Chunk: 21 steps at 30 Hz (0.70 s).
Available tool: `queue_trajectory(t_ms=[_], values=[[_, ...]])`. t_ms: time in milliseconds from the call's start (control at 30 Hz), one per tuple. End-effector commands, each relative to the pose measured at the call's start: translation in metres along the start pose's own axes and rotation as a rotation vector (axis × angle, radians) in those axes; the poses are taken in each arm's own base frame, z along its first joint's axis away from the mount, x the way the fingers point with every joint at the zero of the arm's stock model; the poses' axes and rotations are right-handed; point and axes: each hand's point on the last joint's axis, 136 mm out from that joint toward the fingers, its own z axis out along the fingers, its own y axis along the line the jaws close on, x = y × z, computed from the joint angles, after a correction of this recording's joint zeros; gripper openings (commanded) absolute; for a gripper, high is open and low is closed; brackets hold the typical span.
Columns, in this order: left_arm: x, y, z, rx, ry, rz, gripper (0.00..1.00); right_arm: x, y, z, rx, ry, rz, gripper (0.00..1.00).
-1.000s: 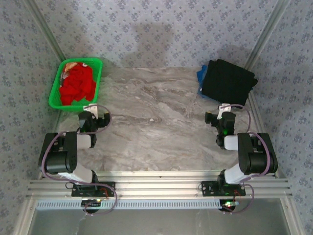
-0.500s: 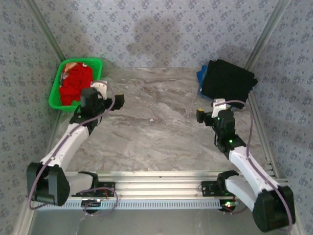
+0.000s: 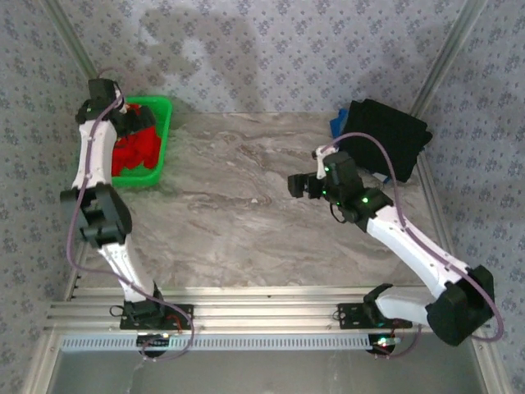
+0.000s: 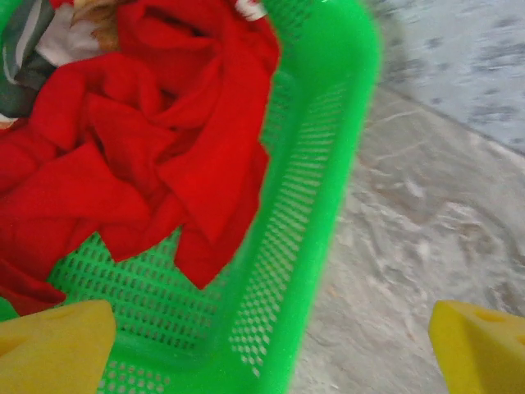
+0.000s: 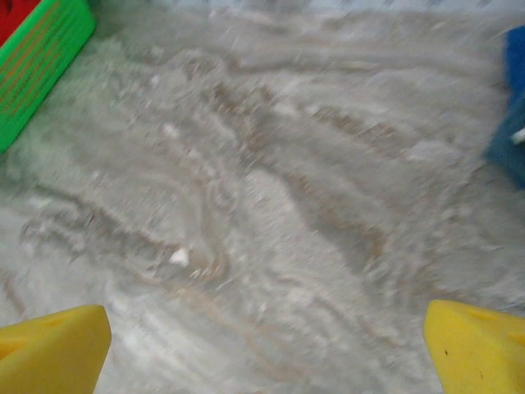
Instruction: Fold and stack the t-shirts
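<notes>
A crumpled red t-shirt [image 3: 135, 153] [image 4: 139, 156] lies in the green mesh basket [image 3: 162, 111] [image 4: 320, 164] at the table's far left. My left gripper [image 3: 131, 123] [image 4: 267, 353] hangs open just above the basket's near right corner, its yellow fingertips [image 4: 53, 349] wide apart with nothing between them. A folded black t-shirt [image 3: 384, 135] rests on a blue one [image 3: 336, 127] [image 5: 513, 107] at the far right. My right gripper [image 3: 297, 185] [image 5: 267, 349] is open over bare marble mid-table, to the left of that stack, holding nothing.
The marble table [image 3: 238, 222] [image 5: 271, 205] is walled by patterned panels on three sides. A bit of striped and pale cloth [image 4: 33, 41] shows under the red t-shirt in the basket. A basket corner [image 5: 33, 49] appears far left in the right wrist view.
The left arm has swung up and left from the table to above the basket. The right arm has stretched further left, toward the table's middle. Both grippers stayed open.
</notes>
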Motion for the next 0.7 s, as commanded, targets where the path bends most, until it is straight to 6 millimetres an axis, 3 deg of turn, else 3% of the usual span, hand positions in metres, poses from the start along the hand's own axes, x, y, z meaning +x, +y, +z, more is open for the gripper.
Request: queue_trajectory(t_ms=[0, 133, 267, 667], values=[[0.034, 0.023, 0.026, -0.154, 0.194, -0.031, 0.98, -0.013, 0.028, -0.005, -0.076, 0.015, 0.046, 1.0], [0.038, 0.039, 0.068, -0.221, 0.241, -0.067, 0.98, -0.028, 0.057, -0.01, -0.171, -0.011, 0.04, 1.0], [0.044, 0.044, 0.104, -0.258, 0.268, -0.121, 0.96, -0.031, 0.063, -0.012, -0.189, -0.024, 0.041, 1.0], [0.047, 0.096, 0.127, -0.472, 0.255, -0.122, 0.94, -0.032, 0.058, -0.028, -0.175, -0.049, 0.062, 1.0]])
